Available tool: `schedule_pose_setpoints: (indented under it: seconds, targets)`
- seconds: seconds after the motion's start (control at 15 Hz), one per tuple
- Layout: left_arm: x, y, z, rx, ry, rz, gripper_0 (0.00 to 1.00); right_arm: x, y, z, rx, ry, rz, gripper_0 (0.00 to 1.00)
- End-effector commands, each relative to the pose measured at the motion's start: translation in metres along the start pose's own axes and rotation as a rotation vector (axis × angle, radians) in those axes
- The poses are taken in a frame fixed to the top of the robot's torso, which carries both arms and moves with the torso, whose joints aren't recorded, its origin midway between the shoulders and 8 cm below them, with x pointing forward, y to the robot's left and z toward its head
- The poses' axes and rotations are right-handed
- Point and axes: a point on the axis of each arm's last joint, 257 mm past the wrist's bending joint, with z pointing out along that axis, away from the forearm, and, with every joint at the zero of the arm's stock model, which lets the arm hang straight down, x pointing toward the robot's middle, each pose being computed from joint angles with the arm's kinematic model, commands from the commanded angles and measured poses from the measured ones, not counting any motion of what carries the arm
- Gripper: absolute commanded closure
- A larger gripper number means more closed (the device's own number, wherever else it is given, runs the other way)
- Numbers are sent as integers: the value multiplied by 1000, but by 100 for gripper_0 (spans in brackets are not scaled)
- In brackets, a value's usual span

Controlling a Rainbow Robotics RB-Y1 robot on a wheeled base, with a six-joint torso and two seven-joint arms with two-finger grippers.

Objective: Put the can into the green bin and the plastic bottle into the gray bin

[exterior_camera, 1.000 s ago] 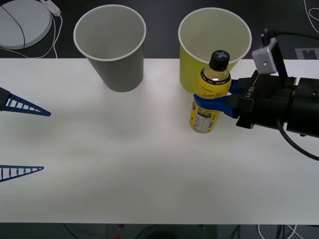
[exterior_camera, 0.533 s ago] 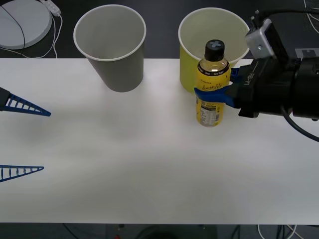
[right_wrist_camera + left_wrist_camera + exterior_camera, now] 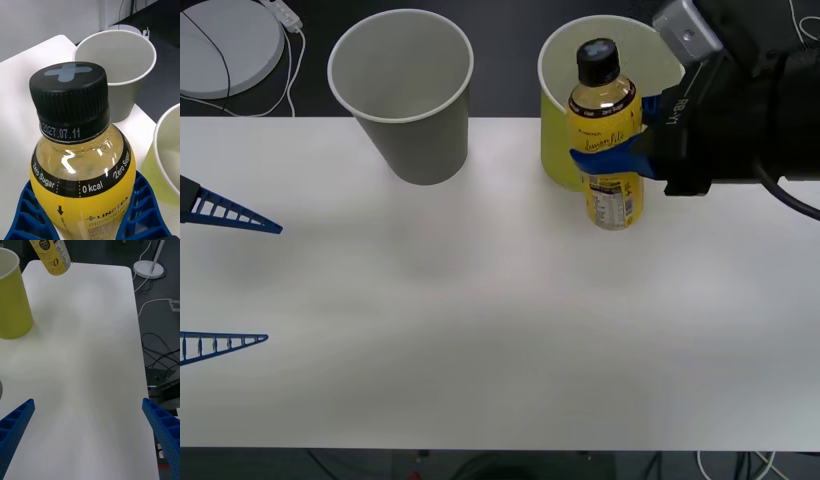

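Note:
My right gripper [image 3: 608, 150] is shut on the plastic bottle [image 3: 604, 115], a small bottle of yellow drink with a black cap. It holds the bottle upright in the air, off the table and just in front of the green bin [image 3: 554, 140]. The right wrist view shows the bottle [image 3: 80, 161] between the blue fingers [image 3: 24, 213], with the gray bin [image 3: 123, 67] beyond and the green bin [image 3: 165, 161] beside it. The gray bin [image 3: 415, 130] stands to the left of the green one. My left gripper [image 3: 272, 284] waits open at the table's left edge. The can is out of view.
Both bins stand near the far edge of the white table [image 3: 480, 340]. A round white base [image 3: 225, 40] with a cable lies on the dark floor beyond the back left corner. In the left wrist view the bottle's bottom [image 3: 52, 257] hangs above the table.
The right gripper has lifted the bottle off the table and carried it up and back toward the green bin. The left arm has stayed still.

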Motion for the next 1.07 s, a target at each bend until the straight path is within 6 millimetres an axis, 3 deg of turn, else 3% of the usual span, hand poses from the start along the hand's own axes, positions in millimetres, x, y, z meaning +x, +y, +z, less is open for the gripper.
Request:
schedule_pose_setpoints:
  seconds: [0.07,0.4,1.07]
  targets:
    - [0,0,0,0,0,0,0,-9,-12,-6,32,50,-56,100]
    - [0,0,0,0,0,0,0,-24,-21,-5,34,120,-104,100]
    - [0,0,0,0,0,0,0,-86,-44,37,21,227,-123,100]
